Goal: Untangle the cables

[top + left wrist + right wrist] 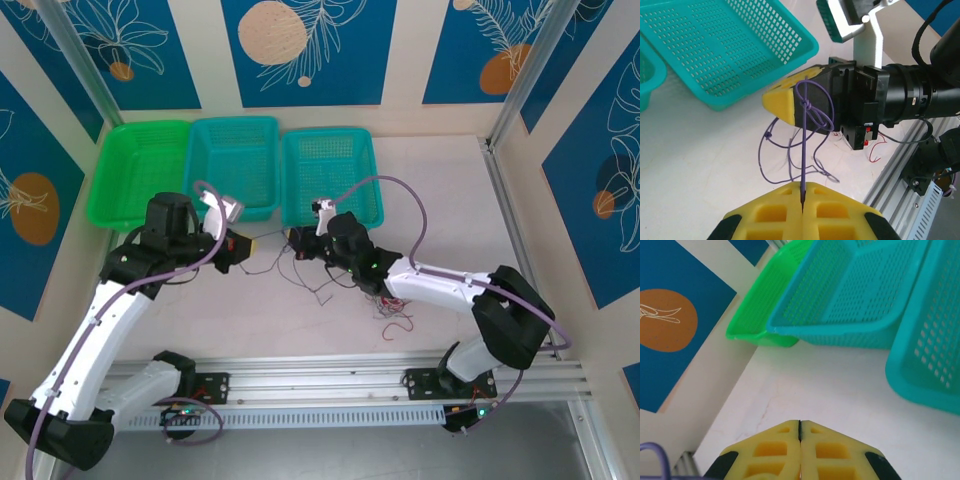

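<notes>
My left gripper point(802, 186) is shut on the black cable point(804, 150), which looks dark purple up close. That cable runs taut and straight up to a knot point(805, 104) lying against the yellow fingers of my right gripper point(768, 100). More of its slack curls in loops on the table point(771, 167). My right gripper point(800, 422) is shut, with a dark sliver in the seam at its tips. Seen from above, the two grippers point(242, 245) point(299, 240) face each other in front of the baskets. The red cable point(395, 318) lies curled under the right arm.
A green basket point(112, 200) and two teal baskets point(196, 175) point(290, 180) line the back of the table. An aluminium rail point(330, 380) runs along the near edge. The right arm's forearm point(440, 285) stretches over the red wire.
</notes>
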Action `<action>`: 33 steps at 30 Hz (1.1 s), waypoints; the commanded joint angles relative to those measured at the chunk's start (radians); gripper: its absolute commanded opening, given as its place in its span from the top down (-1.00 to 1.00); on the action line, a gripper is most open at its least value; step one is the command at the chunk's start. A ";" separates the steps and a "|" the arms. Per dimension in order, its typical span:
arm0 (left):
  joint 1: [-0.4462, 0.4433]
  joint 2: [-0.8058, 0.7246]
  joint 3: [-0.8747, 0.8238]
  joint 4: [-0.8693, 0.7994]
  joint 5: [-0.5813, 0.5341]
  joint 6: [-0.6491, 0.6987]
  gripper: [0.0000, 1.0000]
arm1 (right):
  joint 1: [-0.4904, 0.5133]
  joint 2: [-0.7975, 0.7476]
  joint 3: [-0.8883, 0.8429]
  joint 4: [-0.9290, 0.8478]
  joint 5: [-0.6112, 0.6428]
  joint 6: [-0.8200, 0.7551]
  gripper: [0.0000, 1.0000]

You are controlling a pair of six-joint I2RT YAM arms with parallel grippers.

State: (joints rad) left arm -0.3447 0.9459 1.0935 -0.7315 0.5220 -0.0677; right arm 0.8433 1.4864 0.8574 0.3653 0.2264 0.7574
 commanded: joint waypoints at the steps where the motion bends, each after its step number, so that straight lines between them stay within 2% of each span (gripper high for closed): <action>1: 0.021 -0.123 0.058 -0.074 -0.021 0.017 1.00 | -0.227 0.026 -0.090 -0.477 0.405 0.280 1.00; 3: 0.021 -0.151 0.064 -0.058 -0.076 0.016 1.00 | -0.257 0.003 -0.104 -0.543 0.437 0.342 1.00; 8: 0.021 -0.247 0.059 -0.043 -0.362 0.029 1.00 | -0.356 -0.094 -0.154 -0.720 0.488 0.472 1.00; 10: 0.021 -0.246 0.059 -0.056 -0.399 0.046 1.00 | -0.392 -0.127 -0.175 -0.744 0.478 0.471 1.00; 12: 0.021 -0.228 0.049 -0.058 -0.354 0.045 1.00 | -0.402 -0.149 -0.189 -0.702 0.444 0.409 1.00; 13: 0.021 -0.219 0.035 -0.042 -0.304 0.037 1.00 | -0.395 -0.160 -0.204 -0.623 0.405 0.340 1.00; 15: 0.021 -0.200 -0.010 0.018 -0.159 0.003 1.00 | -0.377 -0.170 -0.230 -0.461 0.263 0.204 1.00; 16: 0.021 -0.186 -0.037 0.063 -0.069 -0.025 1.00 | -0.363 -0.168 -0.221 -0.435 0.205 0.160 1.00; 18: 0.017 -0.157 -0.099 0.170 0.085 -0.124 0.98 | -0.326 -0.157 -0.158 -0.520 0.191 0.152 1.00; 20: -0.004 -0.145 -0.179 0.313 0.167 -0.243 0.85 | -0.294 -0.160 -0.107 -0.578 0.171 0.147 1.00; 23: -0.095 -0.157 -0.285 0.467 0.111 -0.320 0.68 | -0.249 -0.197 -0.092 -0.582 0.133 0.149 1.00; 26: -0.197 -0.121 -0.318 0.499 0.030 -0.267 0.43 | -0.237 -0.239 -0.080 -0.589 0.045 0.176 1.00; 29: -0.261 -0.026 -0.328 0.544 0.048 -0.204 0.18 | -0.217 -0.266 -0.041 -0.612 -0.021 0.172 1.00; 33: -0.293 0.155 -0.331 0.671 0.061 -0.249 -0.37 | -0.176 -0.272 0.023 -0.658 -0.036 0.150 1.00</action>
State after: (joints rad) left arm -0.6212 1.0176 0.7692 -0.1928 0.5640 -0.2932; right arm 0.6422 1.2339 0.8234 -0.2459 0.2539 0.9333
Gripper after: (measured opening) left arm 0.651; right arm 0.060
